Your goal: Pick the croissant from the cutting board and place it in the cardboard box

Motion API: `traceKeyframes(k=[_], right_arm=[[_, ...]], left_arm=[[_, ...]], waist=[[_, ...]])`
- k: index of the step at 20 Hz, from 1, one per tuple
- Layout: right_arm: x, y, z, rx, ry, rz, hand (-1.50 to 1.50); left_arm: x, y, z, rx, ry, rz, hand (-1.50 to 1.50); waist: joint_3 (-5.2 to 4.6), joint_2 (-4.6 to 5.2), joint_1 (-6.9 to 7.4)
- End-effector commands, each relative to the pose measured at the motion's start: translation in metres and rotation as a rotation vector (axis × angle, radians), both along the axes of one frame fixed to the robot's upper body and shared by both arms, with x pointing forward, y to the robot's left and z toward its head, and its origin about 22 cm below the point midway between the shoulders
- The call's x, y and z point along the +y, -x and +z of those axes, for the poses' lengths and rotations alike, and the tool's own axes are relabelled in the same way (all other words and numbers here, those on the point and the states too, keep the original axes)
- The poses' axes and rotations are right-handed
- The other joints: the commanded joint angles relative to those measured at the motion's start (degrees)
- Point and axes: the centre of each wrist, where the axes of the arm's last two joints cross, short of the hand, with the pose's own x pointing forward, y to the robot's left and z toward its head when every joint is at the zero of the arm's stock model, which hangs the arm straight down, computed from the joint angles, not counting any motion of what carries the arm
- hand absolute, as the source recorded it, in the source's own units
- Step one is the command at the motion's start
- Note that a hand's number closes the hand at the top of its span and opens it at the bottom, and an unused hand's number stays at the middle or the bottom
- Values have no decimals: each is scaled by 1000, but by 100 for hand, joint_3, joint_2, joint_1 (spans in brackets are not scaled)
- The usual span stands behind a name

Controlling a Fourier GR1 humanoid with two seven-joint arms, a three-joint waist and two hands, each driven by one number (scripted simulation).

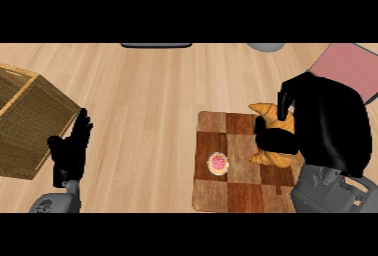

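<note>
A: Obs. from above the surface (pixel 148 90), light wood grain. Where's the croissant (pixel 275 116) rel. to the hand?

B: Croissant lies on the cutting board (pixel 221 190), at its right edge, upper half. Right hand (pixel 325 120) is over it from the right: fingers curled round its middle, dark fingertips on the board side, palm on the far side. Only the two ends show, one above the fingers, one below. Can't tell if it's lifted off the board or still resting.

A: Left hand?

B: Left hand (pixel 70 150) at lower left, fingers straight and up, holding nothing, just beside the cardboard box (pixel 29 125). Not touching it, as far as I can see.

A: Box vs. board?

B: Box at far left, tilted in view, open side up; board at lower right centre. Well apart, bare surface btwn.

A: Counts?

B: 1 croissant. 1 board, checkered wood. 1 box. 1 small round pastry w/ pink centre (pixel 218 163) on the board, left of the croissant, apart from the fingers. Top edge: 1 dark flat obj. (pixel 156 45), 1 grey round obj. (pixel 264 47), both cut off. 1 pink-red panel (pixel 347 67) at upper right, partly behind the right hand.
</note>
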Motion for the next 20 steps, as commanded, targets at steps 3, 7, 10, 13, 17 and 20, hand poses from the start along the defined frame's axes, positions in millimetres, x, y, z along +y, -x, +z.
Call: traceKeyframes(k=[3, 7, 10, 13, 17, 20], right_arm=[[-59, -8, 29, -51, 47, -90, 150], [-79, -43, 33, -87, 1, -141, 150], [-113, -49, 24, -91, -16, -119, 150], [-145, -78, 31, -95, -56, -144, 150], [-183, -99, -18, -89, -75, -136, 150], [-183, -127, -18, -73, -39, -131, 150]], left_arm=[[-4, -3, -16, 9, 1, 0, 0], [18, 4, 7, -11, -17, -18, 0], [4, 3, 15, -13, -3, 18, 0], [8, 4, 10, 3, -2, -21, 0], [-21, -5, 12, -5, -5, 2, 0], [0, -3, -2, -11, 1, -17, 0]], waist=[[1, 21, -19], [3, 18, 50], [5, 13, 41], [5, 21, 68], [10, 40, 91], [4, 40, 95]])
